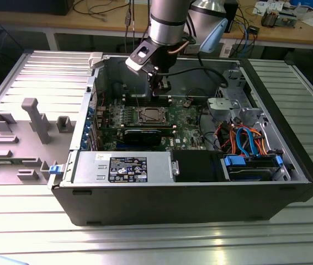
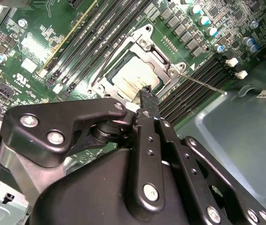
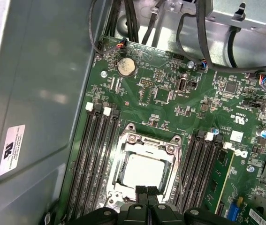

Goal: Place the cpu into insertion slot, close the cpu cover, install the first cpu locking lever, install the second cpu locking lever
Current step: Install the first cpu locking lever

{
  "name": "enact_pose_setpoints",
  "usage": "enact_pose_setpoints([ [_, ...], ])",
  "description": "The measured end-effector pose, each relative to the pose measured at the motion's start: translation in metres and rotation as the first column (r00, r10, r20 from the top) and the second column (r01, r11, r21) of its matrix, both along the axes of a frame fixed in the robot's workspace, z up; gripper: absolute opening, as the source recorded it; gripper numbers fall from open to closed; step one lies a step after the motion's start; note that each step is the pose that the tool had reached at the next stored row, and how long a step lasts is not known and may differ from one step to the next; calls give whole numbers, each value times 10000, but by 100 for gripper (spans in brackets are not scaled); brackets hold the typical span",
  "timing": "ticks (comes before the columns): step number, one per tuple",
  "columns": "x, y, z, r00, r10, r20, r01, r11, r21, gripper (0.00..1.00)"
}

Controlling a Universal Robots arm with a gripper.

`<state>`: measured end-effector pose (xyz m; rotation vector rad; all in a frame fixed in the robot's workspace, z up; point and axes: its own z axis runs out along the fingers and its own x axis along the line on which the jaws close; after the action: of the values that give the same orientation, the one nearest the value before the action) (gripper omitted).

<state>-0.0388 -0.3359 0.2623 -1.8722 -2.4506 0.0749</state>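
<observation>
The ribbed metal table (image 1: 29, 232) carries the open computer case (image 1: 173, 207), which lies on its side. My arm (image 1: 167, 22) comes down into it from the far side.

The green board (image 3: 165, 98) covers the floor of the case. Rows of long black memory slots (image 3: 93, 159) run along both sides of the insertion slot (image 1: 148, 116), which sits near the middle of the board.

My gripper (image 1: 159, 87) hangs low over the board, just beyond the slot's far edge in the exterior view. In both wrist views its tips (image 3: 147, 193) are right at the slot's rim. The two fingers are pressed together with nothing between them.

The cpu cover (image 2: 144, 49) lies flat on the slot as a silvery frame. The cpu (image 3: 144, 171) is seated inside, and its dull silver top shows through the cover's window.

In the second wrist view a thin metal lever (image 2: 201, 82) runs out from one corner of the slot and across the neighbouring memory slots. I cannot tell whether it is hooked down.
</observation>
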Motion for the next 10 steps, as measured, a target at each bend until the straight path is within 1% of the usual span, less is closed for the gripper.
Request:
enact_pose_setpoints([
  [10,0,0,0,9997,246,0,-246,9997,-1,11],
])
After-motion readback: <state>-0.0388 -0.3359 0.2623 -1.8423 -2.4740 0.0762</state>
